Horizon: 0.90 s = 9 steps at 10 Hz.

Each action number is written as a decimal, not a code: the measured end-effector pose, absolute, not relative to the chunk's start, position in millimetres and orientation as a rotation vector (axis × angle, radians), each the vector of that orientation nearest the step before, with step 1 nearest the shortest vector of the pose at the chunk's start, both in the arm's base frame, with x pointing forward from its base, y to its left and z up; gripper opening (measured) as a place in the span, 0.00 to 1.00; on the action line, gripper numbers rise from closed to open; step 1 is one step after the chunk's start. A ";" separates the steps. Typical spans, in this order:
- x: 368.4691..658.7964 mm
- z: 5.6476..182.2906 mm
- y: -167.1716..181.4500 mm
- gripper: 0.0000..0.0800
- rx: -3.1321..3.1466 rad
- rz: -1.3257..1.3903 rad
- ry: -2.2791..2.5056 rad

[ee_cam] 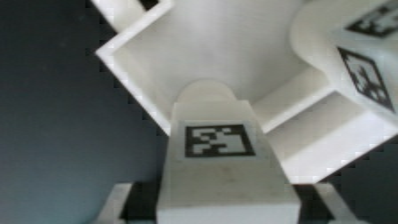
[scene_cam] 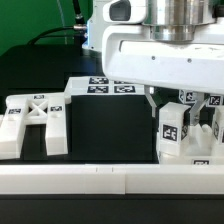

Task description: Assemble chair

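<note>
My gripper hangs over the exterior view's right side, shut on an upright white chair part with square tags on its faces. In the wrist view that part shows a rounded end and one tag, and it fills the gap of the gripper, whose dark pads press on both its sides. Behind it lie angled white slabs and another tagged piece. The X-braced frame rests on the table at the exterior view's left, apart from the gripper.
The marker board lies flat at the middle back. A long white rail runs along the front edge. More tagged white pieces crowd close beside the held part on the exterior view's right.
</note>
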<state>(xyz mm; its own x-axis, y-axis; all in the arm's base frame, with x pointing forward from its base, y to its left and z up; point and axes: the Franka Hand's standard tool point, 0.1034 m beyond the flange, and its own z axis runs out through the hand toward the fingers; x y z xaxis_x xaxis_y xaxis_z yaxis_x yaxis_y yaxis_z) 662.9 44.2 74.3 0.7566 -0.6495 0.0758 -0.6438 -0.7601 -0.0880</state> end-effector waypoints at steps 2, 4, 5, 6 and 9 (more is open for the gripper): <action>662.7 74.1 43.6 0.36 -2.780 -0.149 1.309; 662.5 73.8 44.3 0.36 -2.608 -0.135 1.606; 662.3 73.5 45.5 0.36 -2.515 -0.129 1.742; 662.2 73.5 46.1 0.36 -2.444 -0.124 1.837; 662.2 73.2 46.1 0.36 -2.234 -0.108 2.074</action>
